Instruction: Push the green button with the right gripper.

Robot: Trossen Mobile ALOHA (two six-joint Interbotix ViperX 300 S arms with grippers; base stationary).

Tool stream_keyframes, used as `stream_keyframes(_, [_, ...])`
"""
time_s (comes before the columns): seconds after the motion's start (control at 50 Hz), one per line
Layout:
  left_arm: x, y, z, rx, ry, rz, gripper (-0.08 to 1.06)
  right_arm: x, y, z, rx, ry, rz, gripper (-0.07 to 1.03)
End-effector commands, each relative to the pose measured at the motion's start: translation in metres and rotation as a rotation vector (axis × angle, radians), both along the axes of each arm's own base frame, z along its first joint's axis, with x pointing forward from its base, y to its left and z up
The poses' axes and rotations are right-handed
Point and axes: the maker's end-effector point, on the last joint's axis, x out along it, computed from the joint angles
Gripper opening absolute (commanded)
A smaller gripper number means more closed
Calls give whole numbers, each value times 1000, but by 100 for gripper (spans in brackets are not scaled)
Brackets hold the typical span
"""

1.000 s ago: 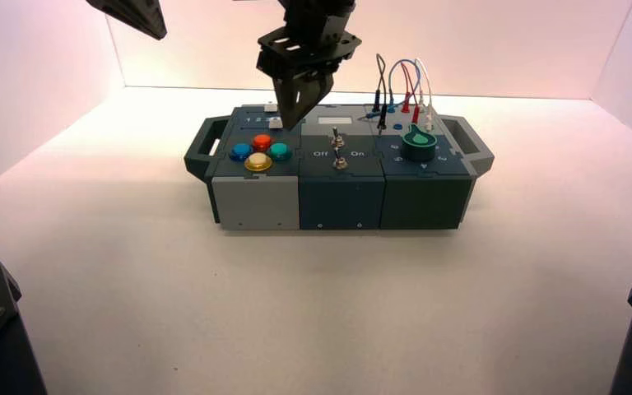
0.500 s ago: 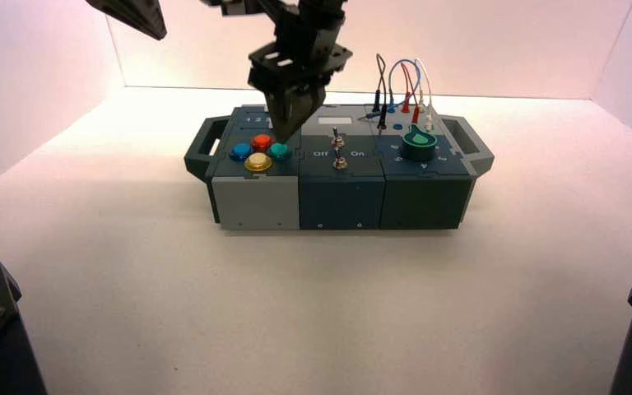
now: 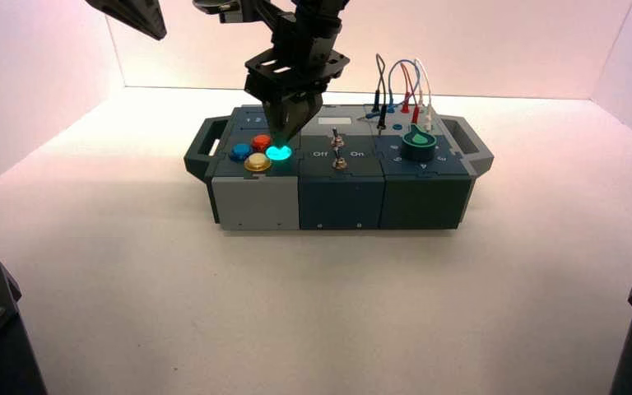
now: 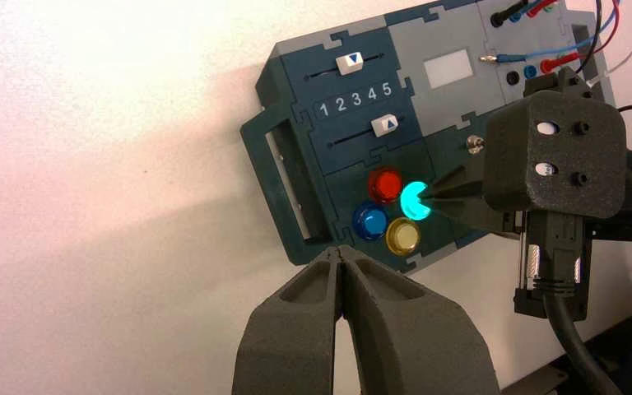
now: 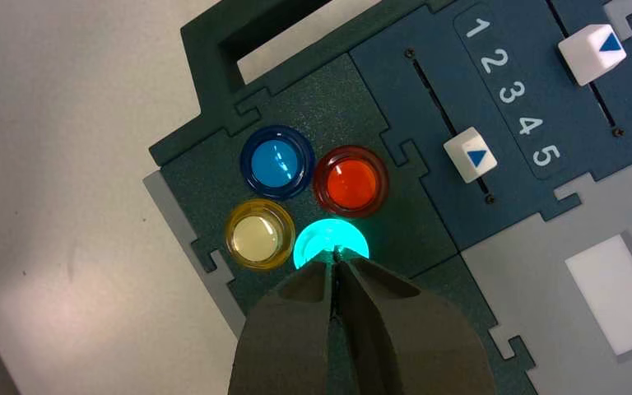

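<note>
The green button [image 3: 278,153] is lit bright cyan-green on the box's left block, among the blue [image 3: 239,151], red [image 3: 261,141] and yellow [image 3: 257,162] buttons. My right gripper [image 3: 283,141] is shut, and its pointed tip rests on the green button. In the right wrist view the closed tip [image 5: 336,255] touches the lit green button [image 5: 326,241]. In the left wrist view the right gripper's tip [image 4: 429,197] meets the lit button [image 4: 414,202]. My left gripper [image 4: 343,254] is shut and empty, held high off to the box's left; it also shows at the high view's top left [image 3: 158,34].
The box [image 3: 339,195] carries two white sliders [image 5: 469,155] beside numbers 1 to 5, toggle switches [image 3: 337,141] marked Off and On, a dark-green knob [image 3: 418,142] and wires [image 3: 401,78] at the right. Walls enclose the white table.
My right gripper has come down and to the left onto the green button. The button, dark teal before, is now lit bright cyan-green. The left arm has not moved.
</note>
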Motion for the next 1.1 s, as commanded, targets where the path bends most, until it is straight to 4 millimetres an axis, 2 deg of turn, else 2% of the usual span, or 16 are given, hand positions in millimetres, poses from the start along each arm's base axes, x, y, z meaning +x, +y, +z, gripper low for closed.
stream_keyframes(0.02, [6,0,8,-6,-28,4,-3,-3,2,6,5,-4,9,-2])
stream_keyframes(0.4, [7,0,8,-5,-28,2,-3,-4,2,57,40,-33,27,-2])
stream_keyframes(0.74, [9,1,3,2,-10,1,-3,-9,-15,75,-20,-49,76,-2])
stream_keyframes(0.94, [14,2,5,2,-27,8,-3,-7,-24,77,-66,-80,106,-2])
stream_keyframes(1.1, [15,2,4,4,-27,10,-3,-6,-23,80,-70,-89,114,-2])
